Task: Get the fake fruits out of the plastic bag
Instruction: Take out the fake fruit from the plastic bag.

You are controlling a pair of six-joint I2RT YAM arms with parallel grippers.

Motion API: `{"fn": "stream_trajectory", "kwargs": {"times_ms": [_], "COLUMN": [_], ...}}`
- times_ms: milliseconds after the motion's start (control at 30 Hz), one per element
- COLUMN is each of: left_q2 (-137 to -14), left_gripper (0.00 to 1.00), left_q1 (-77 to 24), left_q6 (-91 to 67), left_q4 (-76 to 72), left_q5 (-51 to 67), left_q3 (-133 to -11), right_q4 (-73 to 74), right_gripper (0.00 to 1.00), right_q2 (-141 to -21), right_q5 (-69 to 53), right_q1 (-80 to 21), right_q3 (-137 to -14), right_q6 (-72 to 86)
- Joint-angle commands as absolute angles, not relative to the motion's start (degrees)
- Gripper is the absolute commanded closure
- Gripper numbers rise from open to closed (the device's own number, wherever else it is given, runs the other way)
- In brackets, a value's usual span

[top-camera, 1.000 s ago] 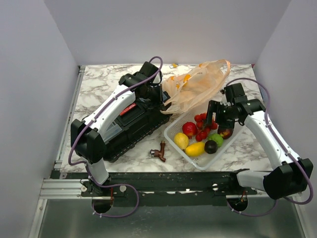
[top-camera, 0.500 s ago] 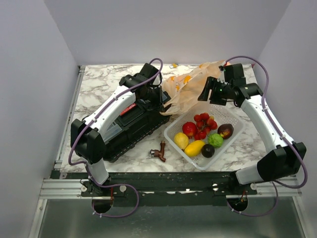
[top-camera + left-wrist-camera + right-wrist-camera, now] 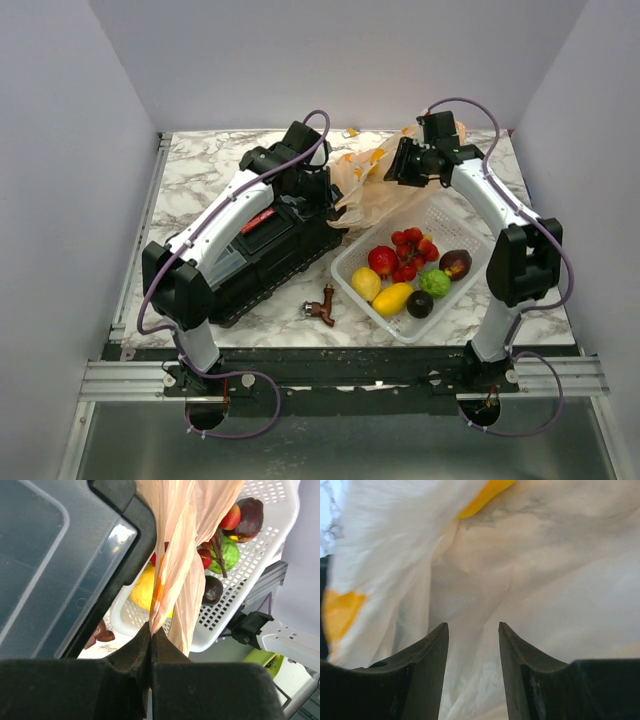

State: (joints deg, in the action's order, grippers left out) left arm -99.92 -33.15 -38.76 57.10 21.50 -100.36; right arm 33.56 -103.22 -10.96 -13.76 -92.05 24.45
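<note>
Left gripper [image 3: 150, 634] was clamped tight on the plastic bag [image 3: 372, 190], both fingers pressed together on a pinched fold of the thin tan film; that pinch sat right at the far corner of the black case [image 3: 268, 248], just beside the far-left rim of the white mesh basket [image 3: 450, 222]. From there the bag stretched away toward the back right of the marble table [image 3: 200, 165], crumpled, its orange banana prints showing; its near edge hung over the basket's far corner.

Right gripper [image 3: 471, 626] was out over the far end of the bag; jaws parted, a modest gap between them, nothing gripped; its wrist camera showed only pale film and a yellow print beyond the fingertips, and I could not tell whether they touched it.

The fruits I could see lay in the basket, not in the bag; the red berry cluster [image 3: 411, 252] sat in the middle, the red apple [image 3: 383, 260] just left of it; the yellow lemon [image 3: 366, 284] and yellow mango [image 3: 393, 298] lay side by side along the near-left wall; the green lime [image 3: 435, 282] sat next to the near-black plum [image 3: 420, 304] at the near side; a maroon-brown fruit [image 3: 456, 264] rested against the right wall.

On the table, between case and basket, lay a small brown object [image 3: 322, 306], apart from both.
</note>
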Motion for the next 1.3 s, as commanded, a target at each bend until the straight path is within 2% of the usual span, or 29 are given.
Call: {"fn": "stream_trajectory", "kwargs": {"times_ms": [0, 367, 667, 1267], "left_q2": [-101.6, -104.6, -104.9, -108.4], "left_gripper": [1.0, 1.0, 1.0, 1.0], "left_q1": [-33.7, -35.9, -37.1, -38.8], "left_q6": [-37.8, -38.1, -37.5, -37.2], "left_q4": [57.4, 56.7, 57.0, 58.9], "left_q5": [24.0, 27.3, 27.3, 28.5], "left_q3": [-103.4, -104.3, -103.6, -108.4], "right_q4": [29.8, 18.2, 9.6, -12.0], "right_gripper": [0.53, 0.51, 0.47, 0.28], "right_q2": [-108.1, -117.3, -126.3, -140.8], "right_q5": [-11.1, -12.5, -18.4, -31.6], "right_q1": [-13.4, -13.4, -13.4, -13.8], "right_q3": [-94.4, -93.6, -96.6, -103.0], "right_q6": [25.0, 38.4, 52.0, 68.0]}}
